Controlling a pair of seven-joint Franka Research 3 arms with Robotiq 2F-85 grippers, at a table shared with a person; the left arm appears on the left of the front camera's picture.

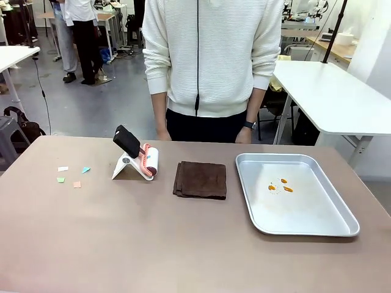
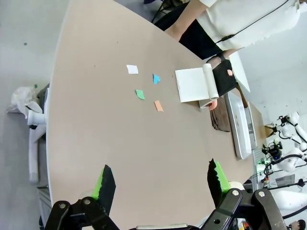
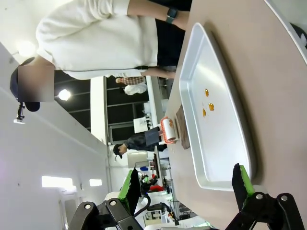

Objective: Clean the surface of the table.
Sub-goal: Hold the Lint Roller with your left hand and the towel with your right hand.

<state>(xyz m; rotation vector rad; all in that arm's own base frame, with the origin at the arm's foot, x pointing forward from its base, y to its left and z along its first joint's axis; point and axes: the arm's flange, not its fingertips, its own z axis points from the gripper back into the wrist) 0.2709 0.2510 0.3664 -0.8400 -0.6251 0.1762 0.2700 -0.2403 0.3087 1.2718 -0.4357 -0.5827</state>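
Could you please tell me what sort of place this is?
Probably a lab or workshop: white worktables stand behind the brown table, with cluttered benches and people farther off.

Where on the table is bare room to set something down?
The wide near strip of the table, in front of the paper scraps, lint roller, brown cloth and tray, is bare. So is the far left corner. The row from roller to tray is crowded.

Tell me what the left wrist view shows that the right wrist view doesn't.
Left wrist: four paper scraps lying on the table, and the open left gripper. Right wrist: orange spots inside the tray, and the open right gripper. Both: the table, the tray, the roller and the person.
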